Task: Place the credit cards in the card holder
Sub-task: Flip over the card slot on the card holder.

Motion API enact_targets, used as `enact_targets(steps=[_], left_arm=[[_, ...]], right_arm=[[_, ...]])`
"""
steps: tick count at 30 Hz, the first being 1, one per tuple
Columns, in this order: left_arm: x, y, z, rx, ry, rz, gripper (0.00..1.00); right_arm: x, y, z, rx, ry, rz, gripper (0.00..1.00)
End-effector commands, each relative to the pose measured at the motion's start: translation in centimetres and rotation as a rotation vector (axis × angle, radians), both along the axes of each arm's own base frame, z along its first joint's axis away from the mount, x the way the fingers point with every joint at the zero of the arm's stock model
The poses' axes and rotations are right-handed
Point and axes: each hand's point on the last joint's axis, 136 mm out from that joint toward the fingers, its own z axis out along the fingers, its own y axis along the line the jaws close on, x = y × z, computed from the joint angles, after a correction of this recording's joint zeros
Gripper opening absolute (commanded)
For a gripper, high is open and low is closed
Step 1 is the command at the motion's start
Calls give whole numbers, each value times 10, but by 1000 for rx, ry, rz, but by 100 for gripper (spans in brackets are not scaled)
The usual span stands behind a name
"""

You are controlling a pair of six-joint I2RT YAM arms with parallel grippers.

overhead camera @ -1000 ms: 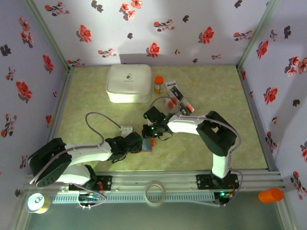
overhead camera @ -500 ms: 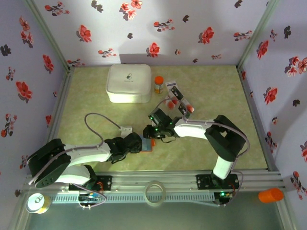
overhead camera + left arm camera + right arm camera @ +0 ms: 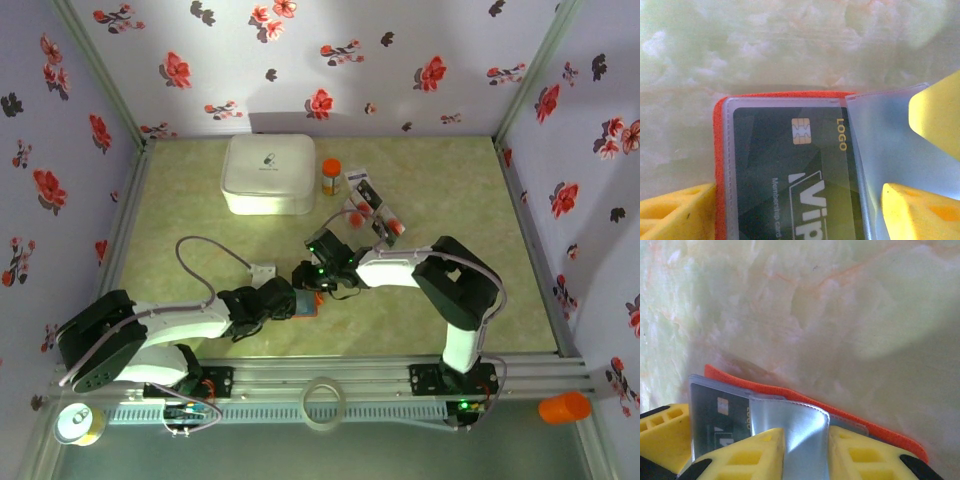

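Card holder (image 3: pixel 308 303) lies open on the bench (image 3: pixel 450 180) between both arms, one dark card (image 3: pixel 790 170) already sleeved; left gripper (image 3: pixel 800 215) straddles it, jaws wide apart, which I read as bracing, while my right gripper (image 3: pixel 805 440) sets narrow jaws about the clear flap (image 3: pixel 790 412), presumably to lift it, though I cannot tell if they pinch.

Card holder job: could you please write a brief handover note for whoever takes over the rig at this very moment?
Left gripper: jaws wide open, straddling the open card holder, which lies flat between the two arms.
Right gripper: its jaws stand either side of a clear sleeve flap of the holder; whether the flap is pinched is unclear.
Done: one dark card sits inside a sleeve.
Left: several loose cards lie in a row farther back, to the right of the white box; each has yet to go in.
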Motion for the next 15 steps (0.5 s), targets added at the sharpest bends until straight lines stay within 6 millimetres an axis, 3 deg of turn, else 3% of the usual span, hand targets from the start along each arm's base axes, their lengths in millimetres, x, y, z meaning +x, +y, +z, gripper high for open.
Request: enact_targets(steps=[1, 9, 15], left_arm=[[-8, 4, -8, 3, 25, 0, 82], [-1, 2, 22, -39, -34, 12, 99], [5, 14, 60, -91, -124, 51, 100]], right_arm=[[-8, 5, -2, 29, 35, 5, 28], [-7, 8, 22, 80, 21, -2, 28], [-14, 16, 39, 106, 12, 16, 29]])
